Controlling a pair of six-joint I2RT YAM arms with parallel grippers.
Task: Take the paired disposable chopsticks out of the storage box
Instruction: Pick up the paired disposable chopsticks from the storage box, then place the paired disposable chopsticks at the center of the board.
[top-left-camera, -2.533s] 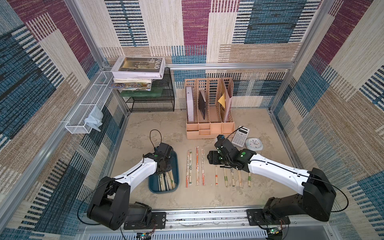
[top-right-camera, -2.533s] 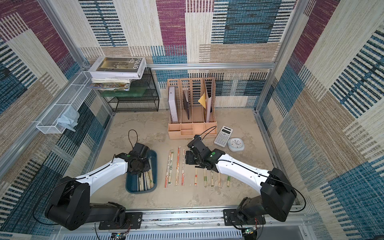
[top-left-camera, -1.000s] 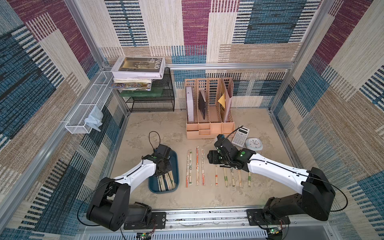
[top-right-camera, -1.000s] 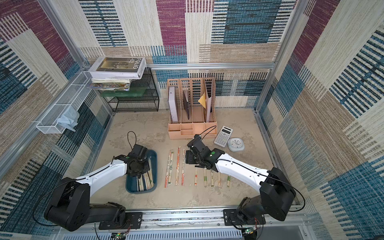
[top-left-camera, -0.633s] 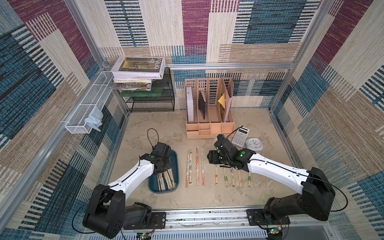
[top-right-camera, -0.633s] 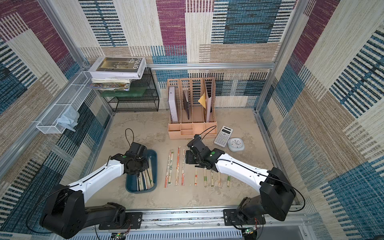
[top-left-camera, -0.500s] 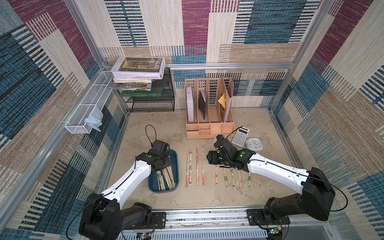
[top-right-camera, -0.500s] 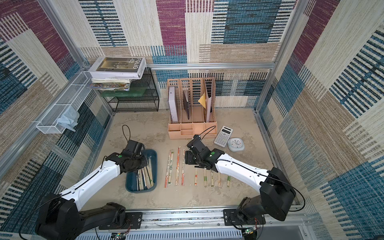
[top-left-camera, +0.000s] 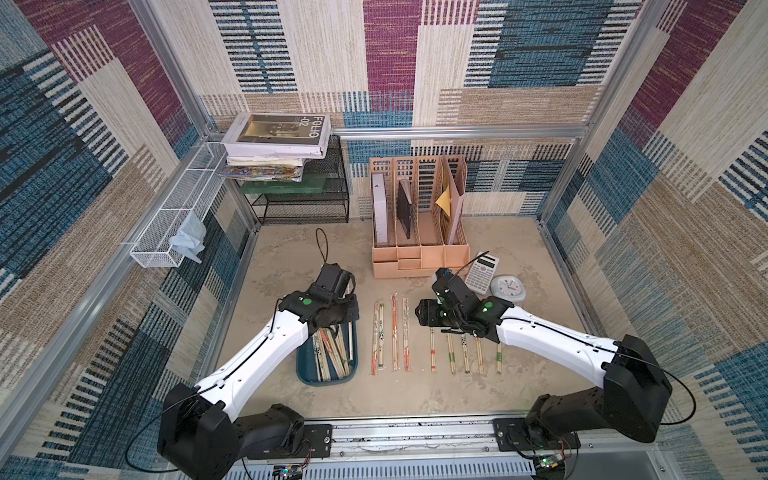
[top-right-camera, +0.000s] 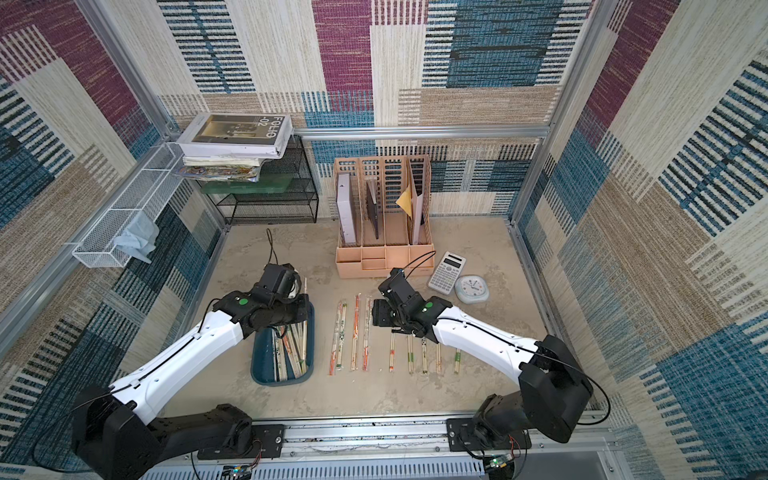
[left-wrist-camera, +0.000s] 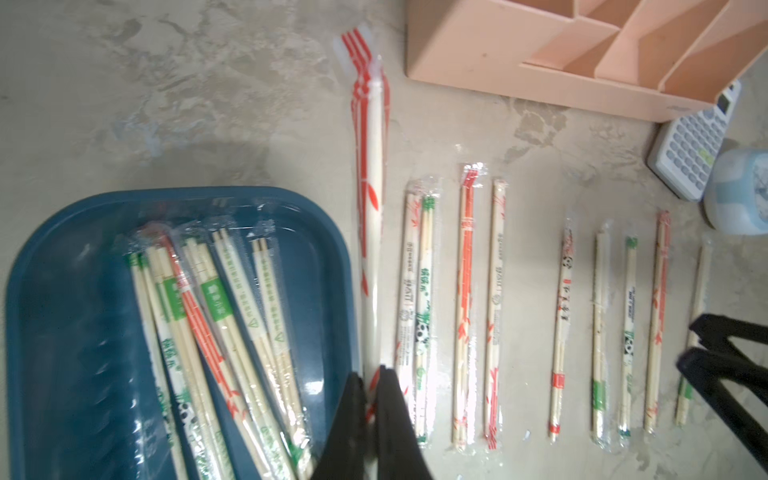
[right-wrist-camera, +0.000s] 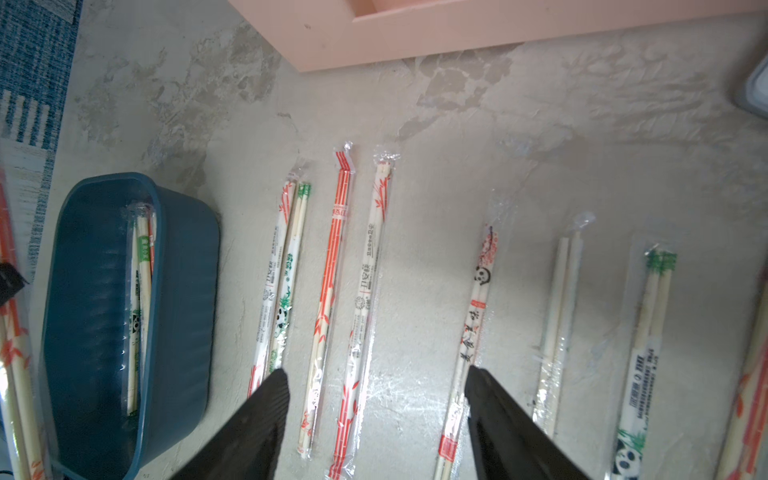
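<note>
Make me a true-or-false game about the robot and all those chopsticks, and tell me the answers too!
1. The left end effector is shut on a red-printed chopstick pair. True.
2. The storage box is empty. False: several wrapped pairs lie in it.
3. The right end effector is open and holds nothing. True.
4. The calculator stands inside a shelf. False: it lies on the table beside the round clock.
5. Other chopstick pairs lie side by side on the table. True.
</note>
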